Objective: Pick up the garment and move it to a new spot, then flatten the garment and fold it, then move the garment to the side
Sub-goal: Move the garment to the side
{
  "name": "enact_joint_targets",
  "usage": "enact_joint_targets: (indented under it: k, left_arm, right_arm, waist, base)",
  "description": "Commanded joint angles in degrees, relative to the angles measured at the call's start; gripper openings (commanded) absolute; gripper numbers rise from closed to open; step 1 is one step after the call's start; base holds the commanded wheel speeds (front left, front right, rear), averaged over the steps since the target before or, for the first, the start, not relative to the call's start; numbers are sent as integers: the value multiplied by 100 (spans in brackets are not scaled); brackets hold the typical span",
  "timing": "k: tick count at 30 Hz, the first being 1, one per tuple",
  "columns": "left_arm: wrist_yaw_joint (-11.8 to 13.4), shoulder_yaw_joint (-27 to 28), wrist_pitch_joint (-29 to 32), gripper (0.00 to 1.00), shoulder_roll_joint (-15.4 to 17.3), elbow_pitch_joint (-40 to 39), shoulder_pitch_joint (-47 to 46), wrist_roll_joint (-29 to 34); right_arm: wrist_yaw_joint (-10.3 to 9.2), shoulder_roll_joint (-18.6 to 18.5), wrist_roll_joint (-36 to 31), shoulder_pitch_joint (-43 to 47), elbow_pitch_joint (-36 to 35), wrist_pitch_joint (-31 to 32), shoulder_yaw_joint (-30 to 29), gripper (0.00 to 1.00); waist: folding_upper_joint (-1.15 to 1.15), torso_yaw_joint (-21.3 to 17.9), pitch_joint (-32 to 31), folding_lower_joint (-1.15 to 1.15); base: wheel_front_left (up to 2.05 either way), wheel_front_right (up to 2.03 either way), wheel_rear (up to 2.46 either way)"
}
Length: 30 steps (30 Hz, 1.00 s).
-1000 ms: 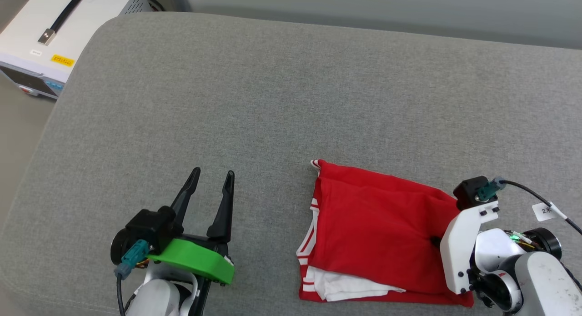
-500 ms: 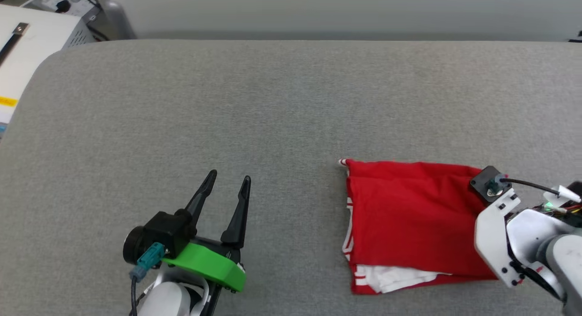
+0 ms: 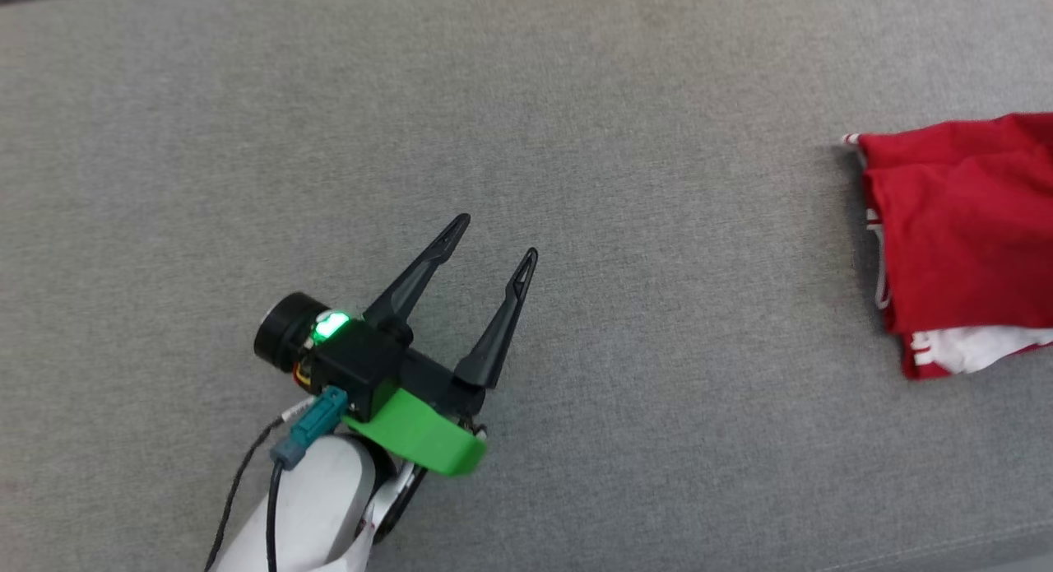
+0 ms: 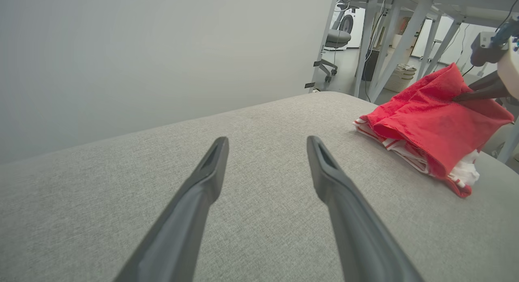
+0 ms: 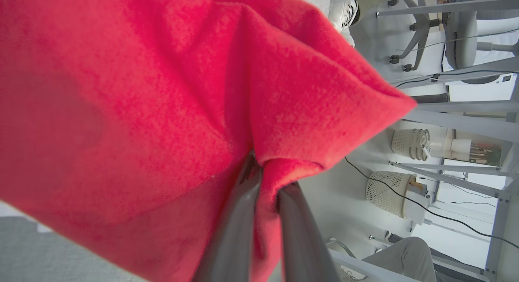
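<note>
From the head we look steeply down on the worktop (image 3: 576, 103) and the left pincer (image 3: 498, 235). Our left wrist view skims low across the worktop to the garment (image 4: 425, 123); the right wrist view presses close against the same garment.

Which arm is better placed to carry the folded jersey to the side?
The right. The right end effector is shut on the red jersey, lifting one edge off the grey cushion; the left end effector is open, apart from it.

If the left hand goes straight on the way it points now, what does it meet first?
Probably only the grey cushion; the shirt lies off to the right, outside that line. Depth is unclear.
</note>
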Motion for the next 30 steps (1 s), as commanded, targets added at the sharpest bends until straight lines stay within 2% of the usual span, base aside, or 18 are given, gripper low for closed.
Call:
enact_joint_targets:
  k: [1, 5, 10, 20, 26, 27, 28, 30]
  left_arm:
    - [-17, -3, 0, 100, 97, -70, -204, 61]
    - [-17, -28, 151, 100, 246, -359, -462, 108]
    - [-4, -24, 430, 100, 385, -825, -620, 151]
    - [98, 76, 675, 100, 562, -1293, -605, 136]
    - [132, 107, 681, 100, 613, -1314, -592, 104]
    - [139, 108, 671, 100, 608, -1305, -593, 93]
    - [145, 110, 662, 100, 601, -1295, -594, 81]
    - [159, 121, 641, 100, 594, -1252, -587, 51]
  right_arm:
    - [-6, 7, -122, -168, 204, -152, -97, 0]
    - [-6, 181, -435, -384, 857, -626, -574, 0]
    - [-6, 585, -919, -679, 1579, -1327, -1317, 0]
    - [-6, 1245, -1746, -1038, 2618, -1875, -2392, 0]
    - [-6, 1399, -2098, -1326, 2913, -2216, -2894, 0]
    - [-6, 1404, -2166, -1366, 2967, -2269, -2945, 34]
    - [-6, 1407, -2215, -1387, 3018, -2300, -2968, 100]
    - [-6, 1436, -2281, -1445, 3169, -2283, -3061, 100]
  waist:
    - [-1, -569, 757, 0]
    - [-1, -735, 1042, 0]
    - [-1, -821, 1260, 0]
    - [-1, -704, 1451, 0]
    - [-1, -591, 1505, 0]
    - [-1, -565, 1505, 0]
    - [-1, -544, 1503, 0]
    - [-1, -511, 1480, 0]
  base:
    - [0, 0, 0]
    - [0, 0, 0]
    - [0, 0, 0]
    - [0, 0, 0]
    - [0, 0, 0]
    - [0, 0, 0]
    - [0, 0, 0]
    - [0, 0, 0]
